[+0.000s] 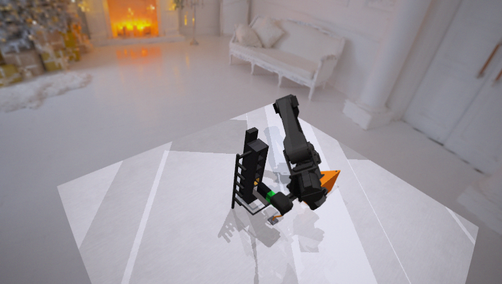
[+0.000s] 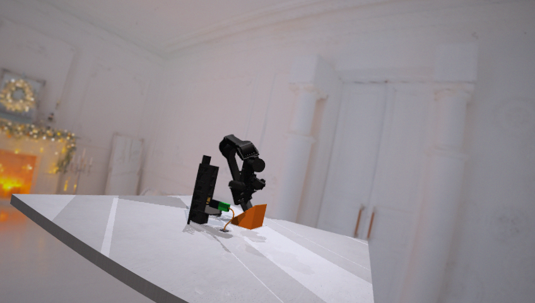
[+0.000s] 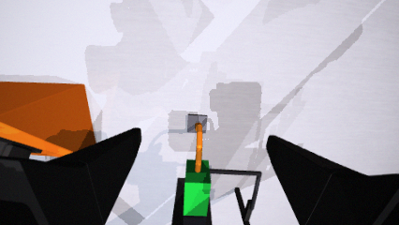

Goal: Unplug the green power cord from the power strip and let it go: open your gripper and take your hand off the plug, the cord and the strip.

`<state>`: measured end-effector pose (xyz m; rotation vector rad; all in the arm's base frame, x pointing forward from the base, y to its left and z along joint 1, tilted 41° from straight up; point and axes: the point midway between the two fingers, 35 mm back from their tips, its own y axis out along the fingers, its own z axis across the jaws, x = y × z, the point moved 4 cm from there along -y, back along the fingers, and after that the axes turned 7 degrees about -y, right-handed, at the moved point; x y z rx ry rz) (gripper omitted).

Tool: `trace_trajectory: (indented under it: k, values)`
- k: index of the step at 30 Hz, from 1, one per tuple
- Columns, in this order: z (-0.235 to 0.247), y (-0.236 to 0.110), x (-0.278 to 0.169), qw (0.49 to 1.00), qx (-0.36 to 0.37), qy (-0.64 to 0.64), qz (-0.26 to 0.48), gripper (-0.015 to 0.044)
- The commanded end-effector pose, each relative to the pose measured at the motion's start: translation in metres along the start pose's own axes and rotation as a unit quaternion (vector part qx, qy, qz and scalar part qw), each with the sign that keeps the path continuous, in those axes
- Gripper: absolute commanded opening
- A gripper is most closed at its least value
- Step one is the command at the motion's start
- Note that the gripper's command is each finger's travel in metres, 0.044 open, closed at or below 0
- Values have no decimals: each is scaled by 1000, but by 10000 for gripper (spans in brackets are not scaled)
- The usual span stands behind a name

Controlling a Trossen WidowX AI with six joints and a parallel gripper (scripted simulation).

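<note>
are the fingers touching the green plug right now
Apart. In the wrist view the two black fingers stand wide open, with pale table surface showing on both sides between them and the green plug.

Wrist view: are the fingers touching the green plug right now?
No. The two fingers stand wide apart, with bare gaps on both sides of the green plug between them.
</note>
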<state>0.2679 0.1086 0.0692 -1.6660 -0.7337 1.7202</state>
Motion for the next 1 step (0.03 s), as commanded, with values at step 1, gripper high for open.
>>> trace_trajectory:
  k: [1]
  values:
    - [1,0,0,1000,3,1,-1,440]
